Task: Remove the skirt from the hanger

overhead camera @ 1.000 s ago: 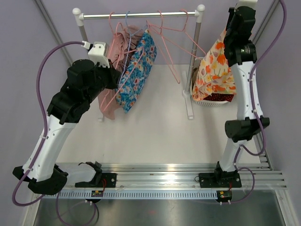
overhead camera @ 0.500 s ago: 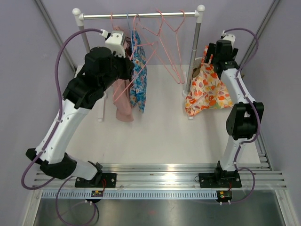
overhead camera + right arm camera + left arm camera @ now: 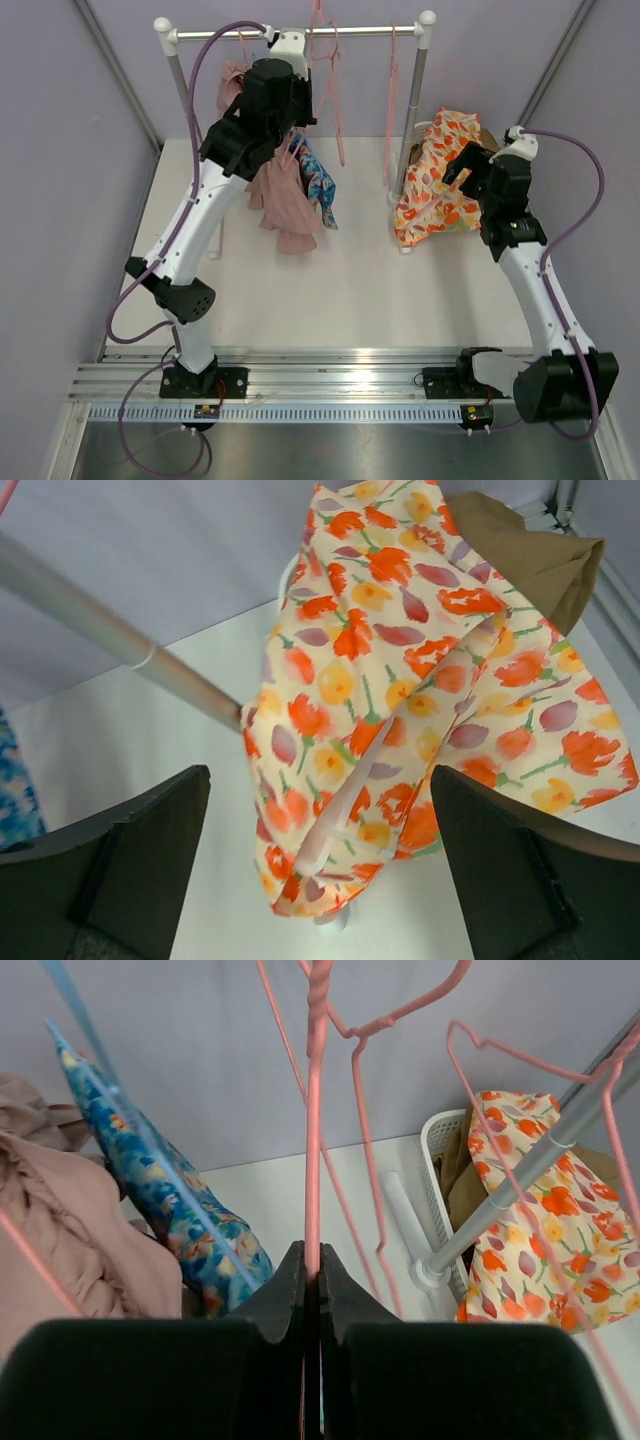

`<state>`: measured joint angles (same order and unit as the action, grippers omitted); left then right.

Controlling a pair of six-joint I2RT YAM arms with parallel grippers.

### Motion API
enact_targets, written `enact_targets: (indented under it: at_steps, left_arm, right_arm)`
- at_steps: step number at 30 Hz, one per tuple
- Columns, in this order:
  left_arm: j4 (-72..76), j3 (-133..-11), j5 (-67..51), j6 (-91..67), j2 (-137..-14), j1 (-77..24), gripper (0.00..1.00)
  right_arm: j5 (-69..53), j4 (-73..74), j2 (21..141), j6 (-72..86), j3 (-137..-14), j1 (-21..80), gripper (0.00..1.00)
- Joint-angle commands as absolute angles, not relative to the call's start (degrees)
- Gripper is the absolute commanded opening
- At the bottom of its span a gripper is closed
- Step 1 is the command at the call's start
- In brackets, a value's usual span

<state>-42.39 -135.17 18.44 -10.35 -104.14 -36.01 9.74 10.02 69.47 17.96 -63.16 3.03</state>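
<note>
Pink wire hanger (image 3: 314,1110), bare, pinched tight in left hand (image 3: 311,1260) near rail (image 3: 350,32). Right hand (image 3: 320,820) spread wide, empty, above orange-flowered skirt (image 3: 400,680) draped over white basket (image 3: 437,1135). Likely risks: hanger snags neighbouring hangers (image 3: 389,110); skirt slides off rim onto table (image 3: 350,290).

Two arms (image 3: 200,215), one rack (image 3: 210,33), one basket (image 3: 437,1145), one blue hanger (image 3: 62,995) and several pink hangers (image 3: 315,1110) are counted. Four garments (image 3: 285,200) are seen: pink, blue floral, orange floral, brown.
</note>
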Motion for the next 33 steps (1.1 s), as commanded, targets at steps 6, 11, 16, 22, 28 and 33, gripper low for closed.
enact_targets:
  at_steps: [6, 11, 16, 22, 28, 33]
  left_arm:
    - [-36.39, -137.91, 16.28, -15.99, -108.55, -36.03, 0.01]
    - [-35.68, -131.23, 11.78, -18.46, -105.47, -37.79, 0.2]
    - [-37.52, -129.11, 8.08, -18.63, -100.03, -41.65, 0.73]
    - [-37.53, -118.23, 18.09, -18.73, -89.05, -42.63, 0.9]
    - [-35.42, -111.18, 27.24, -17.84, -81.74, -41.32, 0.94]
    - [-34.9, -112.93, 26.9, -18.11, -85.06, -39.47, 0.95]
  right_arm:
    - [2.81, 10.1, 56.34, 20.66, -55.2, 2.99, 0.99]
    - [3.25, 11.69, 55.9, 20.39, -55.55, 2.99, 0.99]
    - [1.06, 11.95, 54.76, 22.32, -54.76, 2.99, 1.0]
    - [0.7, 14.32, 51.16, 22.06, -53.44, 2.9, 1.0]
    - [0.53, 16.7, 48.43, 21.36, -52.82, 2.99, 1.0]
    - [0.26, 17.75, 47.55, 21.62, -53.17, 2.99, 0.99]
